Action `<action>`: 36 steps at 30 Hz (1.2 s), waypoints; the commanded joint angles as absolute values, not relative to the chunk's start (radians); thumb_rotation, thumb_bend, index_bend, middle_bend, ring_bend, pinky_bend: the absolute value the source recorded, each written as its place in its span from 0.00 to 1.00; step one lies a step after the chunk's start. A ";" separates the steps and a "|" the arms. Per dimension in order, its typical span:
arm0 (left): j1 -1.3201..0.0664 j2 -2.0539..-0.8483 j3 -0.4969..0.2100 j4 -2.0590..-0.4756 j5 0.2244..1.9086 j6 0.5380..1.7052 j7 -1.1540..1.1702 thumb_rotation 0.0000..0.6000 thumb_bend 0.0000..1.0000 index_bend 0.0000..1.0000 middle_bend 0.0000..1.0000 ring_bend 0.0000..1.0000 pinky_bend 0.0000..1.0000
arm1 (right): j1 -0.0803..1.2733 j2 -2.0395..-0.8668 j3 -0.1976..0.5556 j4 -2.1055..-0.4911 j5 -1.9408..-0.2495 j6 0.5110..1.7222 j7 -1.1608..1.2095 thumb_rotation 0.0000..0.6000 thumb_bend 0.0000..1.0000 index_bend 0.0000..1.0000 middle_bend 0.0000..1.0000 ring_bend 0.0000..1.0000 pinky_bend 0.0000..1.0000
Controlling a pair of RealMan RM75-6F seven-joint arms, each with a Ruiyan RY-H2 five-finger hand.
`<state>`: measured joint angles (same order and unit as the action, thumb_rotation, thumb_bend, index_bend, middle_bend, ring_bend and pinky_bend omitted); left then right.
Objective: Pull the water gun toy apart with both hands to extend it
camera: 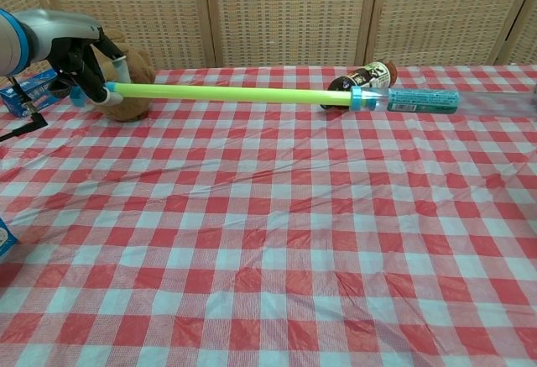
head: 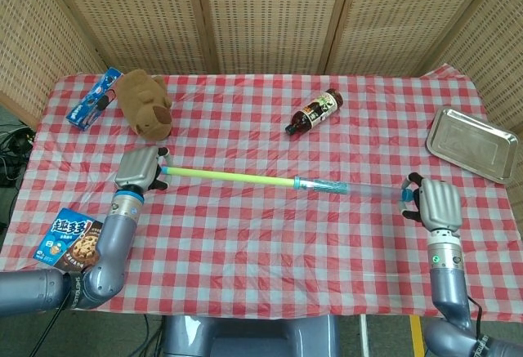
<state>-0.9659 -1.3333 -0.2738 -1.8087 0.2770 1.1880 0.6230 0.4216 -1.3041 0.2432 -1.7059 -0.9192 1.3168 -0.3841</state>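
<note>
Green-blue water gun toy (head: 282, 180) held aloft, right robot hand (head: 437, 204) — outside chest view

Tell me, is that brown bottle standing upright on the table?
No, the brown bottle lies on its side on the checked tablecloth.

Chinese characters, too blurred to read, on the cookie box (head: 72, 240)

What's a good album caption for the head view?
Two robot hands, left and right, hold a stretched water gun toy.
</note>
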 commanded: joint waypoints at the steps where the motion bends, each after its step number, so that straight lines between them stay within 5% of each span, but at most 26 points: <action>1: -0.965 -1.334 -0.274 -1.808 0.278 1.186 0.624 1.00 0.64 0.89 0.96 0.89 0.79 | 0.422 -1.305 0.245 -1.697 -0.918 1.313 -0.382 1.00 0.53 0.57 1.00 1.00 0.53; 6: -0.966 -1.338 -0.275 -1.805 0.284 1.183 0.626 1.00 0.64 0.89 0.95 0.88 0.78 | 0.424 -1.303 0.252 -1.688 -0.924 1.315 -0.384 1.00 0.52 0.57 1.00 1.00 0.53; 9: -0.966 -1.341 -0.270 -1.803 0.291 1.179 0.632 1.00 0.60 0.78 0.83 0.80 0.69 | 0.425 -1.305 0.254 -1.679 -0.927 1.313 -0.381 1.00 0.46 0.53 0.99 0.96 0.48; 14: -0.973 -1.310 -0.246 -1.827 0.268 1.121 0.670 1.00 0.34 0.41 0.44 0.47 0.45 | 0.425 -1.305 0.241 -1.659 -0.925 1.286 -0.381 1.00 0.34 0.30 0.63 0.64 0.22; 18: -0.985 -1.278 -0.225 -1.849 0.239 1.081 0.707 1.00 0.31 0.33 0.24 0.33 0.32 | 0.426 -1.302 0.237 -1.657 -0.908 1.261 -0.380 1.00 0.29 0.20 0.40 0.43 0.16; 30: -0.982 -1.202 -0.180 -1.899 0.209 1.011 0.700 1.00 0.25 0.18 0.05 0.11 0.15 | 0.418 -1.313 0.217 -1.652 -0.902 1.241 -0.376 1.00 0.27 0.15 0.20 0.24 0.10; 36: -0.829 -1.188 -0.159 -1.922 0.536 1.086 0.491 1.00 0.25 0.11 0.00 0.00 0.00 | 0.373 -1.305 0.185 -1.671 -1.010 1.287 -0.292 1.00 0.24 0.07 0.01 0.01 0.01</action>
